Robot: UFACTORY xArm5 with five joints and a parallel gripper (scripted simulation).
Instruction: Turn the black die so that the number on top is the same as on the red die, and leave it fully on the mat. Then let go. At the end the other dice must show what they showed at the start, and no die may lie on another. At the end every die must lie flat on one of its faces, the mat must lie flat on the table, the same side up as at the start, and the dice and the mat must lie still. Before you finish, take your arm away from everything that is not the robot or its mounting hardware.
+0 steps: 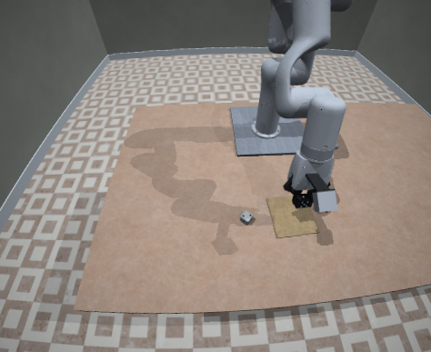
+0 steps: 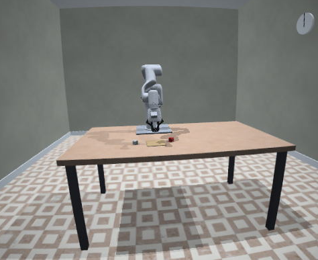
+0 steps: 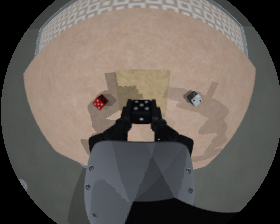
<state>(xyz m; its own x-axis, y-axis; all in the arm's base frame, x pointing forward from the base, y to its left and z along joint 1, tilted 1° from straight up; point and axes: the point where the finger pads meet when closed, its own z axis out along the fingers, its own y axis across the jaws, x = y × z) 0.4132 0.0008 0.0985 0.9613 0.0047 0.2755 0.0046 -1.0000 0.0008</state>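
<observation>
- Muted, dim light on the grey walls
- Soft-edged arm shadows across the tan surface (image 1: pixel 163 266) (image 2: pixel 204 140) (image 3: pixel 200 60)
- Broad shadow on the floor (image 2: pixel 160 217)
- Wrist view curved, black at the corners

Grey-green walls (image 1: pixel 26 66) (image 2: pixel 147 59) surround me, and a white clock (image 2: pixel 305 23) hangs on one. The wood-topped counter (image 1: pixel 163 276) (image 2: pixel 200 150) (image 3: pixel 200 50) stands on dark legs (image 2: pixel 76 207) over the brown-and-white patterned floor (image 1: pixel 49 257) (image 2: pixel 160 230) (image 3: pixel 135 4).
</observation>
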